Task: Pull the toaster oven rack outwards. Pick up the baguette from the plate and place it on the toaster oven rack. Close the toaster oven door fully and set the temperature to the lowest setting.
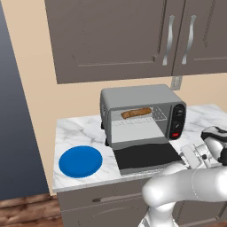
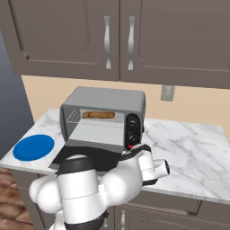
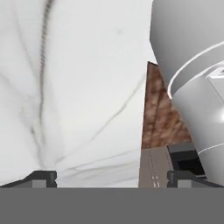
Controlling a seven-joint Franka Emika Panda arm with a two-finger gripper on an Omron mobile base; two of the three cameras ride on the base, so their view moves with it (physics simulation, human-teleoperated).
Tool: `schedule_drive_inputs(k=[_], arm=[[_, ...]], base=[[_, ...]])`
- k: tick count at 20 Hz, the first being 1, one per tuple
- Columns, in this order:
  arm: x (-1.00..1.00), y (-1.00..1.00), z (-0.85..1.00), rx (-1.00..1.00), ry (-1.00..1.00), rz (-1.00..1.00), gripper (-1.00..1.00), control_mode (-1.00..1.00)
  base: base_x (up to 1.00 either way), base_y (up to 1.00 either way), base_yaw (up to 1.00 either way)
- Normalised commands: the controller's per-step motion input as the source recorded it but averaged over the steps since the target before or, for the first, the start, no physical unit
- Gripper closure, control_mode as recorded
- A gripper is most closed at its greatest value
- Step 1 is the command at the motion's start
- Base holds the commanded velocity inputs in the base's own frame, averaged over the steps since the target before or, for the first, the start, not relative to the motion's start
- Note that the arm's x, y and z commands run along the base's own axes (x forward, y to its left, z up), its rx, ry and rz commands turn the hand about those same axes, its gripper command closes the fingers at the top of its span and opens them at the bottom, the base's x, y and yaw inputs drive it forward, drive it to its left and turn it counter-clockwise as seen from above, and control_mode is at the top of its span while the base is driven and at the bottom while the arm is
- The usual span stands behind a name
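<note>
Baguette lies on rack, door down.

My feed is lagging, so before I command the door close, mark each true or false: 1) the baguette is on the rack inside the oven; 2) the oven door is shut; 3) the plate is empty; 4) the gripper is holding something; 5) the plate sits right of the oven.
1) The baguette lies on the toaster oven rack inside the toaster oven: true.
2) False: the toaster oven door hangs open, flat on the counter.
3) The plate is empty: true.
4) False: the gripper is open, holding nothing.
5) False: the plate sits left of the oven.
</note>
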Motion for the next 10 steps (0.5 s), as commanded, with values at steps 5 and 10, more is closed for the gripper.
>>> schedule_drive_inputs(k=[5, 10], arm=[[0.11, 0.01, -0.18, 0.00, 0.00, 0.00, -1.00, -1.00], [0.07, 0.02, -0.10, 0.00, 0.00, 0.00, -1.00, -1.00]], base=[[0.00, 0.00, 0.00], [0.00, 0.00, 0.00]])
